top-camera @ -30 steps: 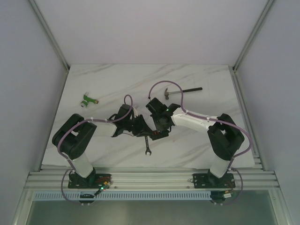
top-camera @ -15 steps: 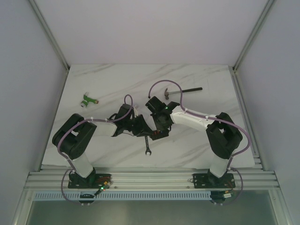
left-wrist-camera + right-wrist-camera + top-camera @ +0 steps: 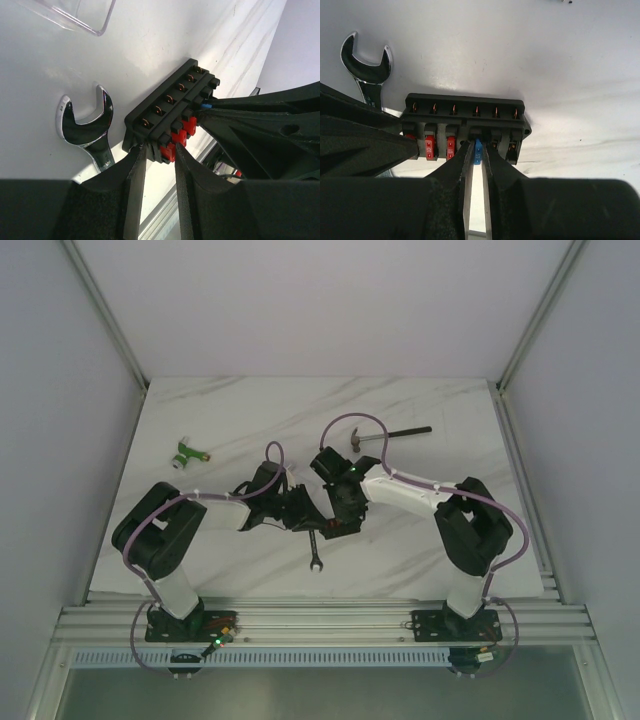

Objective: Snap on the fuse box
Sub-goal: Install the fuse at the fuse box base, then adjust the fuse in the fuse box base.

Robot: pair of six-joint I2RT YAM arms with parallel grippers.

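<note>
Fuse box [image 3: 465, 111] holds red fuses [image 3: 430, 146], one blue fuse [image 3: 478, 151]. L pincer [image 3: 160, 150] clamps its end. R pincer [image 3: 478, 145] narrow, astride blue fuse; grip unclear.

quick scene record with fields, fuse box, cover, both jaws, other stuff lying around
fuse box: black, lying on the table, cover off
fuses showing: three red fuses, one blue fuse
clear cover: on the table, apart from the box
left jaws: closed on one end of the fuse box
right jaws: either side of the blue fuse, grip unclear
wrench: beside the box
hammer: towards the back of the table
green connector: far left
</note>
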